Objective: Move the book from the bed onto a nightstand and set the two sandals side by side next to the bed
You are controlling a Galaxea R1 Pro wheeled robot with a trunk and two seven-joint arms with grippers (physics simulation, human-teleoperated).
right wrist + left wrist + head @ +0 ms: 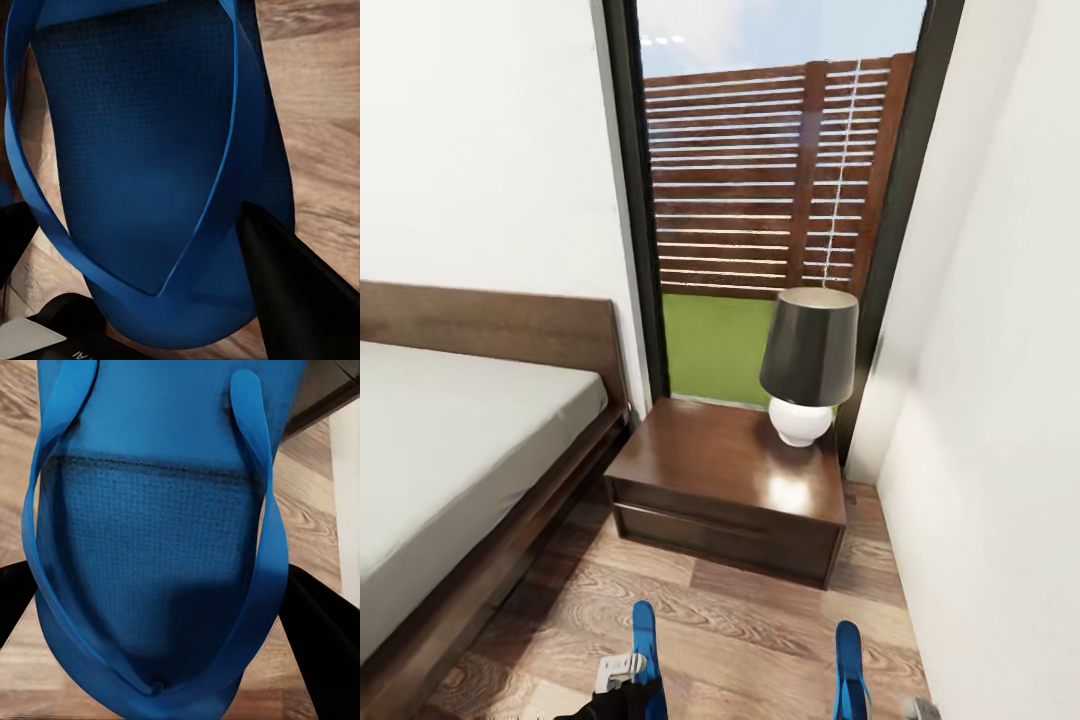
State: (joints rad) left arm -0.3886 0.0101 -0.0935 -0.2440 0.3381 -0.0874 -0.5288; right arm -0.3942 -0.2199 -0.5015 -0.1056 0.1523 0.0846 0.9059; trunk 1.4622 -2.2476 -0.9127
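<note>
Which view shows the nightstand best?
The head view: the whole nightstand sits beside the bed, with a lamp on top. The left wrist view catches perhaps a dark corner; the right wrist view has sandal and floor.

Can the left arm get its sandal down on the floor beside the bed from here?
Probably yes. The left gripper holds a sandal over bare floor, with the bed to its left and nothing between.

Head camera overlooks nightstand (728,478); wrist cameras hug sandals (161,547).
</note>
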